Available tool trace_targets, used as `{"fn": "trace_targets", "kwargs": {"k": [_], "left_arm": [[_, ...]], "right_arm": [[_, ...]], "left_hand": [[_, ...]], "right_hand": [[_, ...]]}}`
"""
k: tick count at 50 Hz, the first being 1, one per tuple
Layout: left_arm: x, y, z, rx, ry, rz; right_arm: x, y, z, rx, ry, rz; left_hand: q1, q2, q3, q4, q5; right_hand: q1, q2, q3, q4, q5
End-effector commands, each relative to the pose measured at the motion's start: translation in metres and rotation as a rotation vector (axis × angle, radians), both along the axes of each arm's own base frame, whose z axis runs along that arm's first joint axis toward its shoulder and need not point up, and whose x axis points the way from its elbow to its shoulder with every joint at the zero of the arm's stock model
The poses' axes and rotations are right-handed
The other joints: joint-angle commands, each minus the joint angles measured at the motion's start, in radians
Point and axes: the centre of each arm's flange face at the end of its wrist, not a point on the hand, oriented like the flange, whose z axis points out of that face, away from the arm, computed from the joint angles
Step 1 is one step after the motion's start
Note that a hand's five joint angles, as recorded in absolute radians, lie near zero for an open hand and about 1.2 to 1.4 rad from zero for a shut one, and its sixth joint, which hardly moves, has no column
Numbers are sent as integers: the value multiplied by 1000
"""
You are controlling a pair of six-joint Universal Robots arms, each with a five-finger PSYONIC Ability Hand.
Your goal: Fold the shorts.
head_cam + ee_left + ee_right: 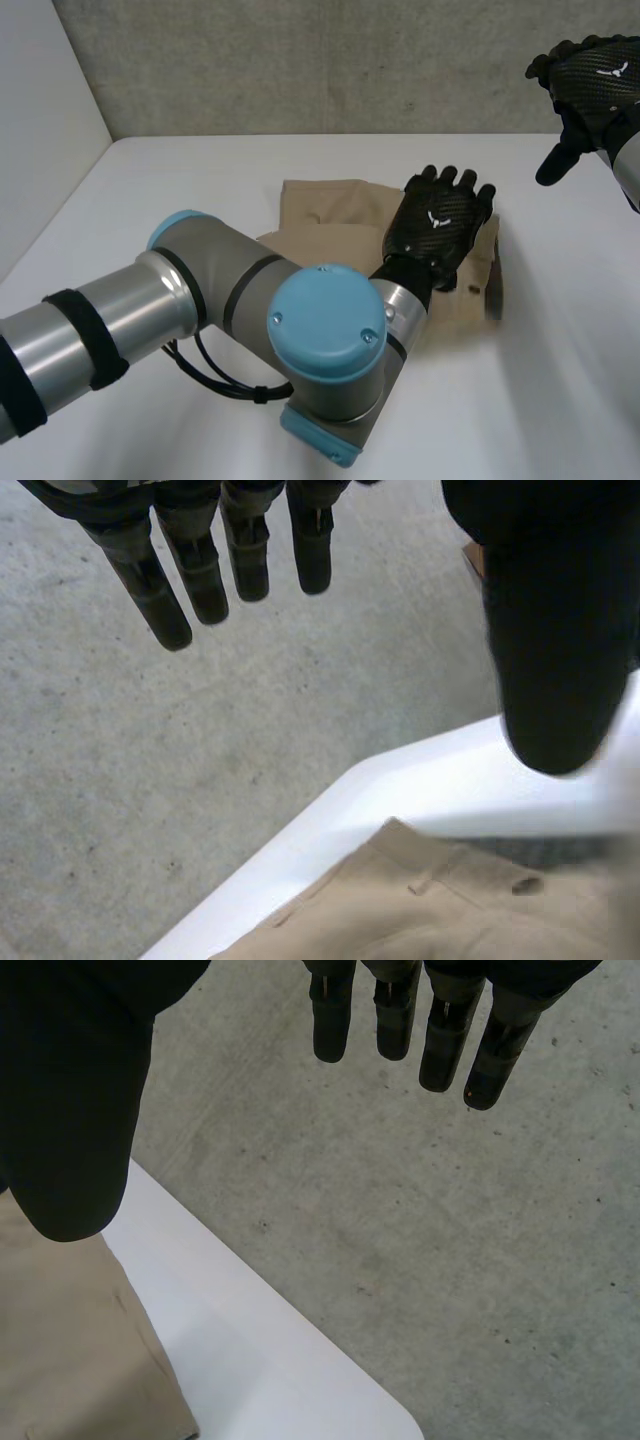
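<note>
one smooth white tabletop (pixel 180 180) carries one pair of tan cloth shorts (pixel 325 208), lying in a rough flat rectangle. there are two black, weave-patterned hands. the left hand (pixel 440 225) is above the shorts' right part, fingers straight and spread. the right hand (pixel 595 80) hangs raised, well right of the shorts, fingers loose, holding nothing.

- I see a white table (pixel 560 380), plain top, spanning the head view
- grey speckled concrete floor (pixel 300 60) behind its far edge
- white side panel (pixel 40 120) at the left, meeting floor and table
- right wrist view: table's rounded corner (pixel 340 1380) against grey concrete
</note>
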Motion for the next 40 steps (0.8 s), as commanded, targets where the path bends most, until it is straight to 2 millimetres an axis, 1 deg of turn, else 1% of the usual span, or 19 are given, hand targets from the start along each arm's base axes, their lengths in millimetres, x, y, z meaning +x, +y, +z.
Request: {"fn": "trace_targets", "kwargs": {"k": [1, 4, 7, 8, 9, 11, 12, 15, 16, 19, 20, 23, 24, 27, 28, 31, 32, 36, 40], "left_arm": [[32, -5, 34, -51, -29, 56], [52, -15, 49, -61, -25, 101], [77, -22, 65, -65, -14, 148], [82, -23, 68, -66, -11, 157], [93, -26, 71, -65, -13, 181], [106, -32, 73, -62, -18, 215], [119, -41, 71, -55, -27, 253], [140, -62, 67, -39, -45, 331], [154, -75, 59, -19, -67, 380], [175, -94, 46, 27, -111, 452], [184, -100, 40, 56, -136, 483], [197, -108, 27, 117, -184, 521], [204, -113, 13, 171, -223, 540], [212, -116, -8, 252, -285, 561], [215, -116, -18, 292, -317, 567], [219, -115, -32, 337, -350, 572], [222, -114, -38, 353, -360, 574], [224, -116, -47, 368, -365, 581], [224, -119, -54, 383, -349, 586]], "right_arm": [[2, 3, -5, 27, 8, 14], [2, 7, -10, 60, 17, 17], [2, 11, -14, 96, 23, 22], [2, 14, -22, 137, 31, 25], [3, 17, -25, 155, 35, 29], [3, 23, -35, 204, 38, 36], [6, 30, -46, 256, 38, 52], [12, 44, -65, 333, 32, 93], [14, 52, -76, 377, 26, 118], [16, 64, -94, 435, 23, 153], [16, 71, -105, 468, 25, 169], [16, 79, -120, 496, 31, 184], [17, 85, -128, 502, 44, 197], [21, 93, -140, 501, 54, 219], [22, 97, -148, 503, 59, 226], [23, 99, -164, 508, 68, 230], [23, 99, -174, 510, 77, 230], [22, 98, -192, 504, 116, 221], [19, 94, -201, 484, 166, 191]], "left_hand": [[-83, -79, -86, -78, -68], [-89, -85, -92, -84, -74], [-91, -88, -95, -87, -77], [-89, -85, -92, -84, -74], [-89, -85, -92, -84, -74], [-89, -85, -92, -84, -74], [-83, -79, -86, -78, -68], [-59, -55, -63, -55, -45], [-21, -18, -25, -17, -7], [116, 120, 113, 121, 131], [184, 188, 180, 188, 198], [226, 229, 222, 230, 240], [226, 229, 222, 230, 240], [226, 229, 222, 230, 240], [226, 229, 222, 230, 240], [223, 227, 219, 227, 237], [220, 224, 216, 224, 234], [214, 218, 210, 218, 228], [205, 209, 202, 209, 220]], "right_hand": [[-25, -46, -34, -56, -68], [-25, -46, -34, -56, -68], [-25, -46, -34, -56, -68], [-25, -46, -34, -56, -68], [-25, -46, -34, -56, -68], [-25, -46, -34, -56, -68], [-25, -46, -34, -56, -68], [-25, -46, -34, -56, -68], [-25, -46, -34, -56, -68], [-25, -46, -34, -56, -68], [-25, -46, -34, -56, -68], [23, 2, 15, -8, -20], [49, 29, 41, 18, 7], [79, 58, 71, 48, 36], [99, 79, 91, 68, 57], [146, 126, 138, 115, 104], [167, 146, 159, 136, 124], [211, 190, 203, 180, 168], [275, 255, 267, 245, 233]]}}
